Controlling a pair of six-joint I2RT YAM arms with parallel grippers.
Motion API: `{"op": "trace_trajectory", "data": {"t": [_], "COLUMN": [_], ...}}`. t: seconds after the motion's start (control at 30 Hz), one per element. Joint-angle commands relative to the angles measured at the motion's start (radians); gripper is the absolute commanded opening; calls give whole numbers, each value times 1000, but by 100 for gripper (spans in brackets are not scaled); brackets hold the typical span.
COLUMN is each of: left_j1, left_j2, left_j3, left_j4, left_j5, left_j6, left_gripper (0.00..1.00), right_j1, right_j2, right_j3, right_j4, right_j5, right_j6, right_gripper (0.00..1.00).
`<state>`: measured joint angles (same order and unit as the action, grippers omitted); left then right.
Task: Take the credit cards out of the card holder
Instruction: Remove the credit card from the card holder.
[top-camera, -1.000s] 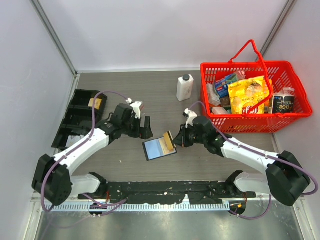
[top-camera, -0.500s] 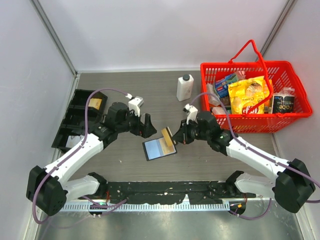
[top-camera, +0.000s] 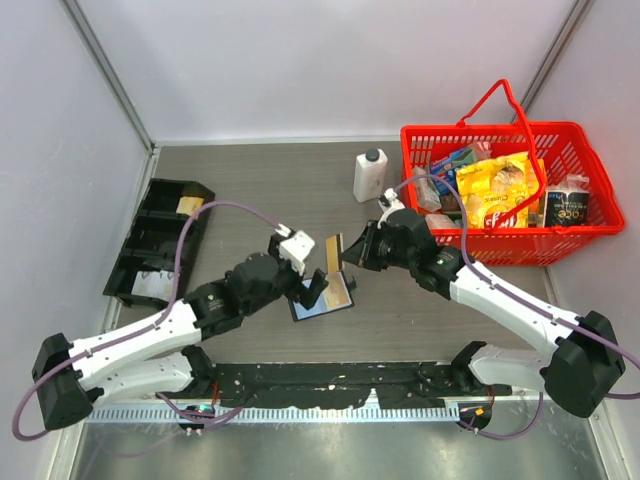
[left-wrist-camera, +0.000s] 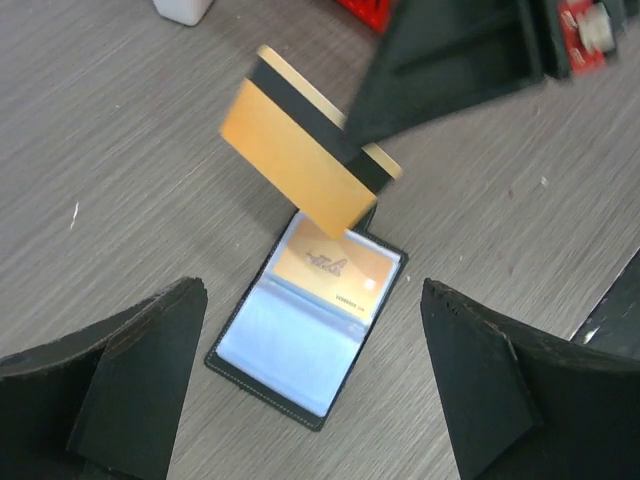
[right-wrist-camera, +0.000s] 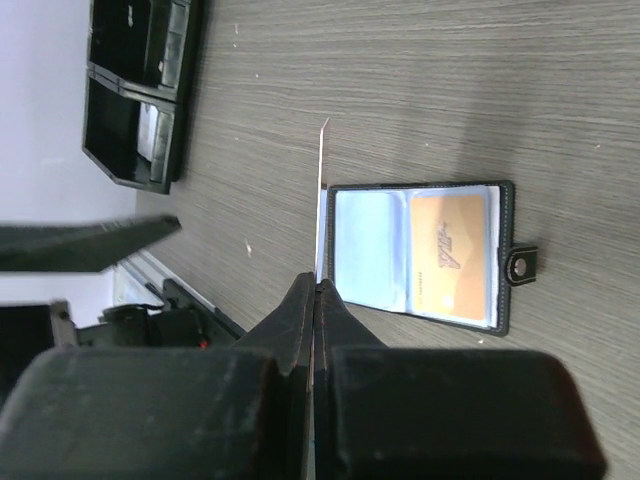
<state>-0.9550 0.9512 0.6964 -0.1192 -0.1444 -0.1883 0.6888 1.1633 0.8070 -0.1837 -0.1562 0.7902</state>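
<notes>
Right pincer (top-camera: 348, 254): we see it pressed together on one end of a yellowish-orange card (top-camera: 333, 251), held clear of the table (top-camera: 250, 180) at centre frame in the top view.
Left pincer (top-camera: 314, 286): spread wide and holding nothing. It hovers over the card holder (top-camera: 332, 301).
Card holder: it lies open and flat, just below the held card in the top view. In the left wrist view it sits between the left fingers (left-wrist-camera: 150, 350).
Inside it: we see a second orange card (left-wrist-camera: 332, 270) beside a light blue face (left-wrist-camera: 285, 345).
Room: bare table lies to the left and above.
Edges: the black tray (top-camera: 160, 240) is at far left, with the white bottle (top-camera: 369, 175) and red basket (top-camera: 490, 128) at upper right, the tray well apart from the other two.
</notes>
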Motion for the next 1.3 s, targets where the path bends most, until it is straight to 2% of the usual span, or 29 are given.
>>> {"op": "trace_trajectory", "data": {"t": [0.0,0.17,0.37,0.47,0.7,0.8,0.97,1.1,1.17,1.23,1.27], "left_j1": [-146,-252,-317,-327,-329,-333,-338,-338,-338,-334,-323], "left_j2": [4,75,190,233,326,359,367,337,319,298,288], "left_j3": [-41,-89,-110,-120,-112,-103,-100,-81,-74,-63,-60], "left_j4": [170,326,519,579,651,664,661,580,537,478,449], "left_j5": [-285,-434,-515,-531,-560,-569,-590,-589,-593,-592,-584], "left_j6": [183,340,469,492,498,495,489,428,386,328,294], "left_gripper": [93,93,90,83,59,34,0,0,0,0,0], "right_j1": [15,38,48,49,49,49,48,48,49,49,46], "right_j2": [12,21,7,-2,-16,-22,-40,-63,-83,-103,-115], "right_j3": [67,81,77,72,64,63,43,17,5,4,9], "right_j4": [-23,-23,-16,-11,-7,-7,12,70,105,119,118], "right_j5": [32,26,29,33,32,33,49,70,87,112,130], "right_j6": [110,149,175,184,198,202,213,228,224,198,170], "right_gripper": [1,1,1,1,1,1,1,1,12,32,39]}}
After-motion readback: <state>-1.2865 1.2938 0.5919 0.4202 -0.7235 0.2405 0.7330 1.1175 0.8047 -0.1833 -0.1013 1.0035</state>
